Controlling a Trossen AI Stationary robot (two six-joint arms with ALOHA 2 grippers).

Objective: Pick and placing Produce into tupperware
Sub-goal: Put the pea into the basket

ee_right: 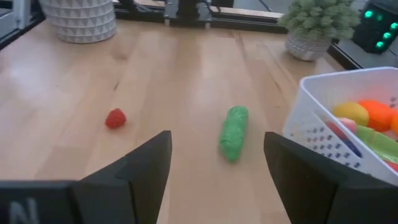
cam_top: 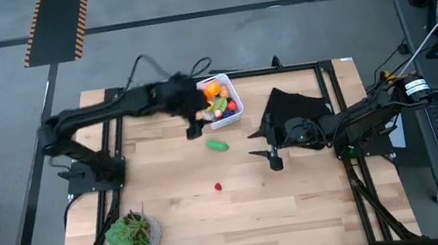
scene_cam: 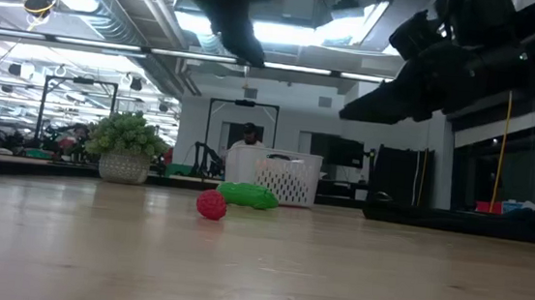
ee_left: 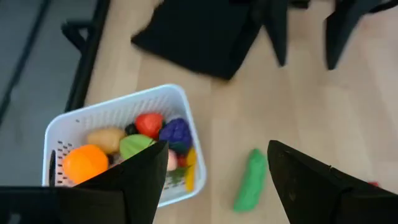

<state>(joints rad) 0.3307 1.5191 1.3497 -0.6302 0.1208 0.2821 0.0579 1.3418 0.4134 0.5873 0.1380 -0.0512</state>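
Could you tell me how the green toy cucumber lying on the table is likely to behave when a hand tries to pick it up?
The green cucumber is long and rounded, lying flat on the wooden table, so a sideways nudge would probably roll it. Its bumpy skin may give some grip. It looks small and probably light, so it may skid. Both the left hand and right hand are open.

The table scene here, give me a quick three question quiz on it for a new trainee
1. True or false: the green cucumber lies inside the white tub.
2. How many produce pieces lie loose on the table?
3. Which gripper is nearer the tub: A left gripper, B right gripper?

Key: 1 false, it lies beside the tub. 2 two, the cucumber and the red berry. 3 A.
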